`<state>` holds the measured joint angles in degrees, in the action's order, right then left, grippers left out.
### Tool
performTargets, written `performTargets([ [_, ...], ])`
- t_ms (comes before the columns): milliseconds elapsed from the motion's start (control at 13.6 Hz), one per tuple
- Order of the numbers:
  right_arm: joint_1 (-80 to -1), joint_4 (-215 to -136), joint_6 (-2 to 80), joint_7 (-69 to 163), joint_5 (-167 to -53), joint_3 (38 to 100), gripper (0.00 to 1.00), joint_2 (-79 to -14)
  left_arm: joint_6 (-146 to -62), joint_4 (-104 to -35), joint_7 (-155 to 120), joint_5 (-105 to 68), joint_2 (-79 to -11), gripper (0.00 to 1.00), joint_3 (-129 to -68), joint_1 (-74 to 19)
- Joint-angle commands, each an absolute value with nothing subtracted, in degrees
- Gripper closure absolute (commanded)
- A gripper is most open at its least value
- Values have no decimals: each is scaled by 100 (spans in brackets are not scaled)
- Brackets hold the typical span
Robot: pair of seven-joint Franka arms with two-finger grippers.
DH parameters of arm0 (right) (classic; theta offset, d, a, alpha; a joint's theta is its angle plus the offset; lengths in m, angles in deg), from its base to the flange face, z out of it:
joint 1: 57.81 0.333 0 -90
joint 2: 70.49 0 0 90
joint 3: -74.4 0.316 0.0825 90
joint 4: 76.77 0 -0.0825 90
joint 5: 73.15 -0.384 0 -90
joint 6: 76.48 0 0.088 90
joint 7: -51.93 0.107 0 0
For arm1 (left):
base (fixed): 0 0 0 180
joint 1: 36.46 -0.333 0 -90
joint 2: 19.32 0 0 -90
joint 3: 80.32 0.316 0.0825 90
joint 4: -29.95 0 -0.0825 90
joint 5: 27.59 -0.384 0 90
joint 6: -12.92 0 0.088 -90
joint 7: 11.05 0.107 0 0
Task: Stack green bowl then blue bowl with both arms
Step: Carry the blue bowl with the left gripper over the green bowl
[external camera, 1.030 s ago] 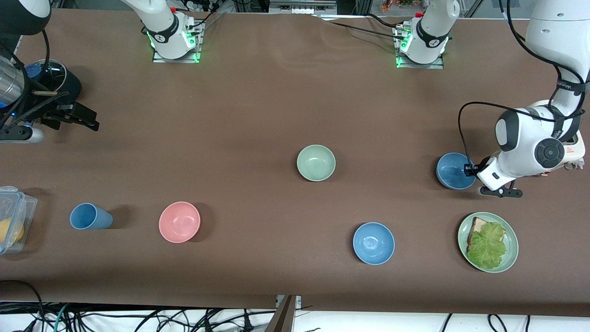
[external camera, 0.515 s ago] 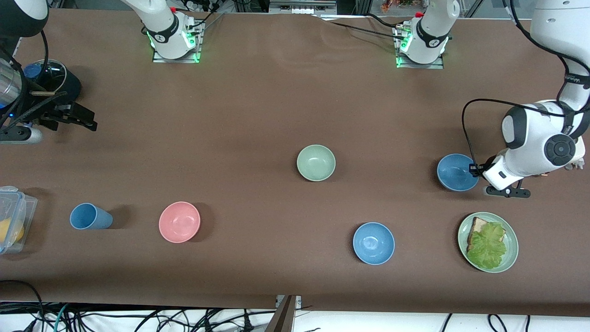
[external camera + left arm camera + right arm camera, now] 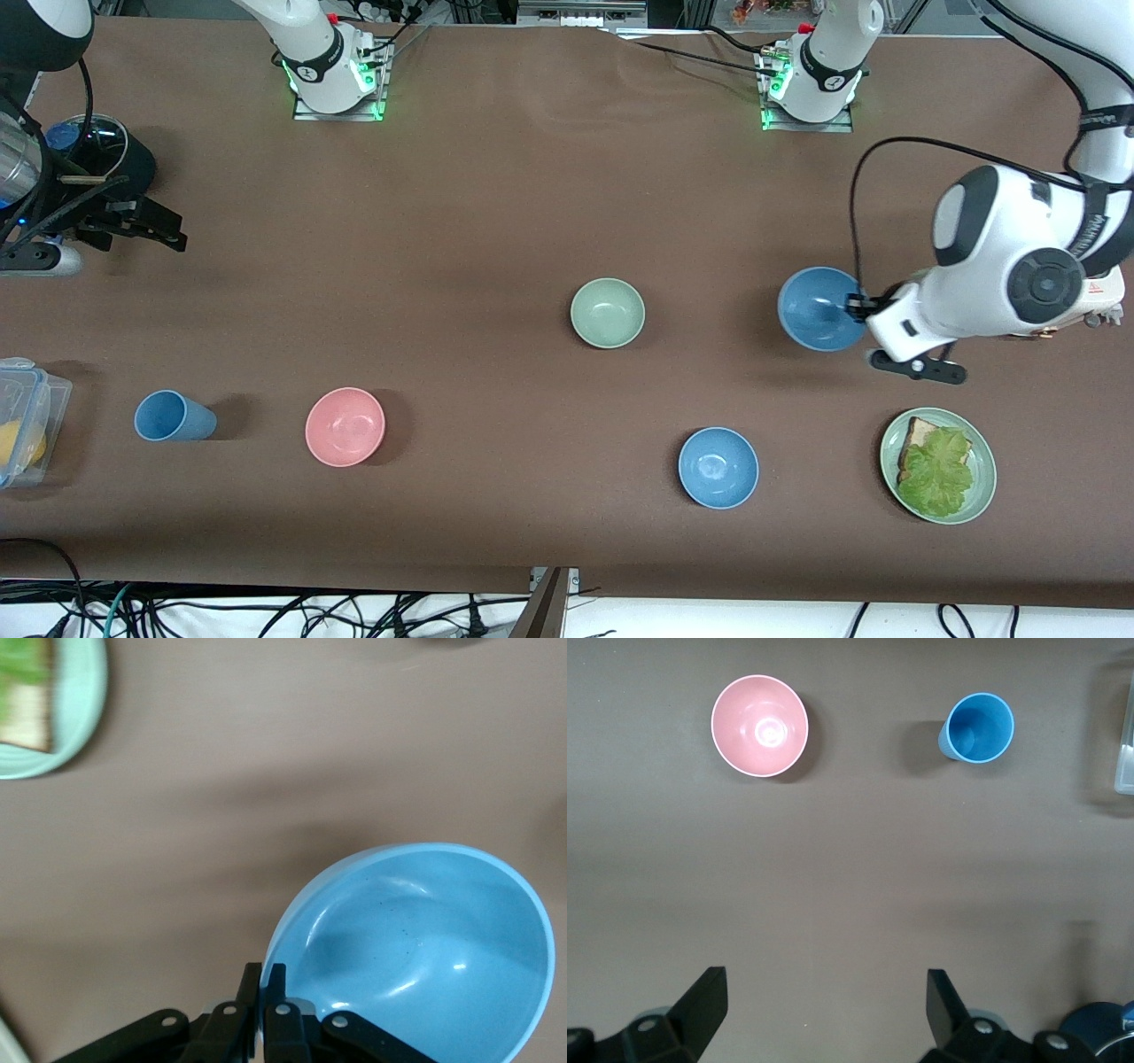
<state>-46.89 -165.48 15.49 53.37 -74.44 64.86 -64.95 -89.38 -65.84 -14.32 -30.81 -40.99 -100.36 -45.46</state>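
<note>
Left gripper (image 3: 264, 979) pinches the rim of the blue bowl (image 3: 819, 307), lifted over the table near the left arm's end. Right gripper (image 3: 824, 992) waits, spread wide. Green bowl (image 3: 607, 312) sits alone mid-table; 0 bowls stacked, both placements remain.

Your left arm comes in from its end of the table with the white wrist bent low and turned toward the middle, black cable looping above it. The left gripper (image 3: 263, 979) has its two fingers pinched tight together on the rim of the blue bowl (image 3: 819, 307), and the bowl's hanging up off the table. Your right arm is just parked at its own end, waiting. The right gripper (image 3: 824, 997) points straight down over bare tabletop with its fingers (image 3: 704, 997) spread wide, nothing between them.
</note>
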Motion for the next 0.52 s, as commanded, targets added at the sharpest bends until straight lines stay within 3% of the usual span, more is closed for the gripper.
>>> performTargets([
  [0, -4717, -16466, 1458, 5237, -7456, 6491, 1, -6495, -8815, -6331, -2201, -2646, -4313, 100, -10353, -4220],
  [221, -4709, -16466, 1458, 5228, -7456, 6500, 1, -6495, -8885, -5979, -2782, -2688, -4751, 100, -10335, -3332],
  [442, -4691, -16466, 1458, 5237, -7447, 6517, 1, -6495, -9516, -5899, -3493, -2715, -5174, 100, -10283, -2689],
])
